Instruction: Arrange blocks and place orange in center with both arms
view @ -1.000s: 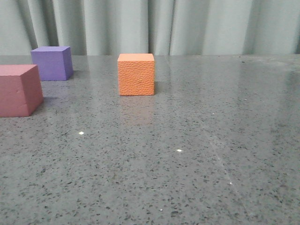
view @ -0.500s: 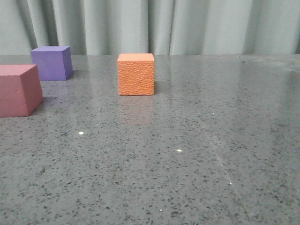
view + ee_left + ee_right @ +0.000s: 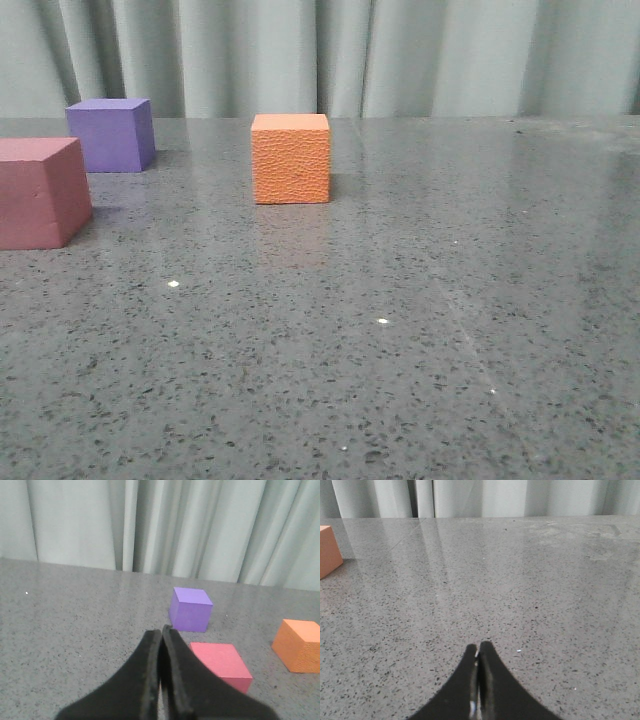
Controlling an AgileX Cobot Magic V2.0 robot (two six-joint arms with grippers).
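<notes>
Left pincer: the left pincer [image 3: 161, 635] has its two black fingers pressed together, gripping nothing; it sits well up over the bench, nosed toward the purple and pink-red cubes.
Right pincer: the right pincer [image 3: 479, 650] is likewise closed and empty, held low over bare bench, with the orange cube off at the far left edge of its view.
Orange cube: the orange cube [image 3: 291, 158] stands upright on the bench, left of centre toward the far side, clear of the other two.
Handling: by its matte, pebbled faces it looks light, slightly soft foam; the texture should give good friction, and a hard squeeze would likely dent rather than break it.
Where to grip: two opposite side faces, about mid-height, fingers square to them.
Purple cube: the purple cube [image 3: 112, 134] sits far left, near the curtain.
Pink-red cube: the pink-red cube [image 3: 41, 192] sits nearer, at the left edge, just in front of the purple one and apart from it.
Bench: the speckled grey bench [image 3: 400, 330] is glossy, so a nudged cube may slide.
</notes>
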